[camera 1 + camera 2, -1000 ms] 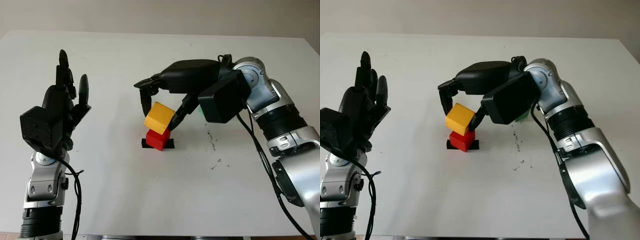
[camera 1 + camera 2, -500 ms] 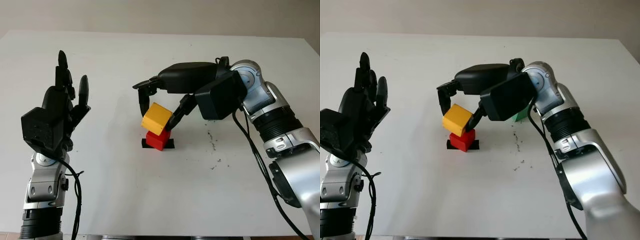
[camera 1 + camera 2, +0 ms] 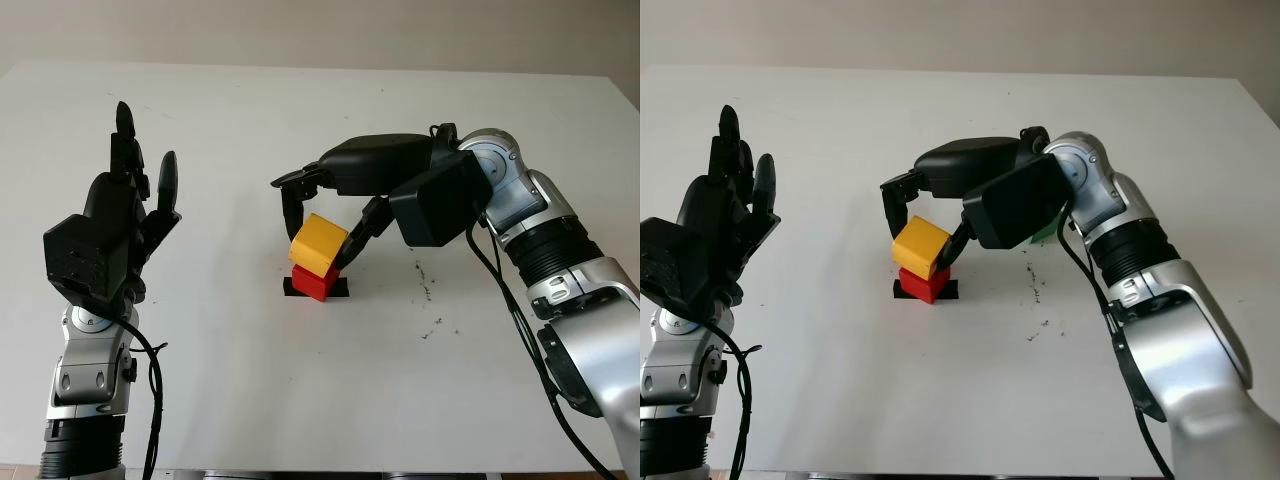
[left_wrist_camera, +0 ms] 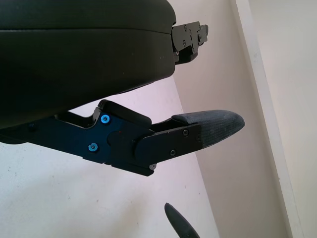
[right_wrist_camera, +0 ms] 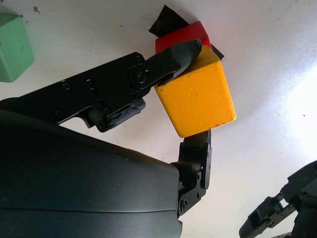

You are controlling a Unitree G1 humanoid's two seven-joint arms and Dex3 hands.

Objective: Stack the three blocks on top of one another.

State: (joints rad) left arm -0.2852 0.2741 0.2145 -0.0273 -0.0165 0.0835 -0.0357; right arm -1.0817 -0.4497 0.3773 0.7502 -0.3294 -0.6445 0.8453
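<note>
Right robot hand (image 3: 322, 215) reaches in over mid-table, fingers clamped on the yellow block (image 3: 319, 243): one fingertip (image 5: 184, 51) presses its side next to the red block, another finger is on the opposite face. Yellow block is tilted, lower edge sitting on or just above the red block (image 3: 316, 283), can't tell if it's fully seated. Red block sits on a black tape mark (image 3: 340, 289) on the table (image 3: 300, 400). Green block (image 5: 14, 47) lies on the table behind the right robot hand, near the palm side, apart from the red/yellow pair; in the right eye view a sliver of it (image 3: 1045, 232) shows beside the wrist housing. Some small dark specks (image 3: 428, 290) on the table right of the stack.

Left robot hand (image 3: 115, 225) is raised at the left side of the table, open, holding nothing, fingers pointing up, well apart from all blocks. Left wrist view shows one of its fingers (image 4: 208, 128) against the white table and the pale wall beyond.
</note>
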